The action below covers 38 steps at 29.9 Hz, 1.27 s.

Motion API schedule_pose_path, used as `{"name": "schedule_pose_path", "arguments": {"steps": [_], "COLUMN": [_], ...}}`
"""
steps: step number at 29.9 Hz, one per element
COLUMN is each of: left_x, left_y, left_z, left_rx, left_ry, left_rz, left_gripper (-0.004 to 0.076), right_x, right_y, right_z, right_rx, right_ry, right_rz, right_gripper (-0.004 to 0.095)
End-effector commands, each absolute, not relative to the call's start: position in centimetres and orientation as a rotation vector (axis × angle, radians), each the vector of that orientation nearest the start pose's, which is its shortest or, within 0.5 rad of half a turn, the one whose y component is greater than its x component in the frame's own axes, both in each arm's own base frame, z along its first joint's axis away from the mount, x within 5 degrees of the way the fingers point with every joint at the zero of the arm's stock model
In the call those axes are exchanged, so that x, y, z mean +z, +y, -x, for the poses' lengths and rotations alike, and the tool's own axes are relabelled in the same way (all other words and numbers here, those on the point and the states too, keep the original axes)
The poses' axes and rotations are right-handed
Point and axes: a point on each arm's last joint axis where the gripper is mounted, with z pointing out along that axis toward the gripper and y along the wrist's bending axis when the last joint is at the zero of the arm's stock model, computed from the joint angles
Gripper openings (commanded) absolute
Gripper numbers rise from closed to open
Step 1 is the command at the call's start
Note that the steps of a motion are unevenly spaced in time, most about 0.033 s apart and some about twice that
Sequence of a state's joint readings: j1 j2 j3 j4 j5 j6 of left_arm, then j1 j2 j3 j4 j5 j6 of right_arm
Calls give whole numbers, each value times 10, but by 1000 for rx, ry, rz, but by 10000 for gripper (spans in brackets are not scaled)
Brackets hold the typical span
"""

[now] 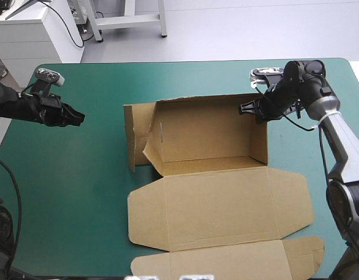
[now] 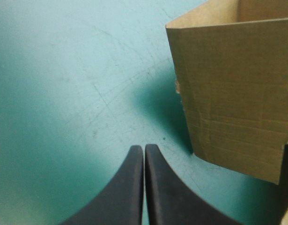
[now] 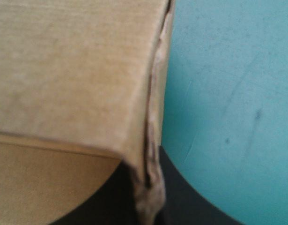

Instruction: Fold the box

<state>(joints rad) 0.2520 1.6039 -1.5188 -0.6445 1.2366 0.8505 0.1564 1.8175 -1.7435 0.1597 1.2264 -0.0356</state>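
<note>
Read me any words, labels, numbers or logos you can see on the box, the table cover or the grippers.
There is no text to read in any view.
The brown box is plain board with no print or label on the faces shown.
The teal-green cover bears only faint scuffs.
The left gripper and right gripper show no markings.

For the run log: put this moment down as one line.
box: walls up, lid flat | left pincer: shut, left of box, apart | right pincer: shut on box's far right corner
</note>
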Motion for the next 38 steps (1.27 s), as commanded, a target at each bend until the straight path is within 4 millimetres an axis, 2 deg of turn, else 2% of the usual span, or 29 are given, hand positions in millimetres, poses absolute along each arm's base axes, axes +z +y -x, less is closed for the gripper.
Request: {"name": "schedule_pose_path", "arguments": {"steps": [1,4,8,14,16,19,24,26,28,34,38], "left_x": [382,382,382,382,383,384,384,383,383,383,383], "left_y": [25,25,24,24,23,21,22,22,22,22,22], "left_z": [-321,-320,-319,-319,-319,-319,-319,-319,-319,-319,-319], "left_rx": [-503,-516,-529,-536,-558,-593,-580,-578,-578,-575,-576], "left_ry": [2326,2335,2344,2348,2344,2327,2335,2336,2336,2338,2339], "left_rz": [-598,-602,-604,-589,-569,-552,-556,-556,-556,-557,-559], "left_gripper": [-8,-8,-8,-8,-8,-8,-8,-8,-8,-8,-8], "right_x": [334,322,320,312,312,320,347,357,364,375,384], "right_y": [77,82,87,89,89,89,89,89,89,84,83], "right_z": [-382,-393,-403,-416,-417,-419,-419,-419,-419,-412,-401], "right_rx": [304,358,424,415,415,408,413,428,434,373,365], "right_ry": [2769,2766,2717,2731,2732,2721,2666,2637,2617,2594,2585], "right_rz": [223,203,176,185,189,200,203,162,145,147,149], "right_gripper": [-10,-10,-10,-9,18,151,520,649,737,747,743]}}
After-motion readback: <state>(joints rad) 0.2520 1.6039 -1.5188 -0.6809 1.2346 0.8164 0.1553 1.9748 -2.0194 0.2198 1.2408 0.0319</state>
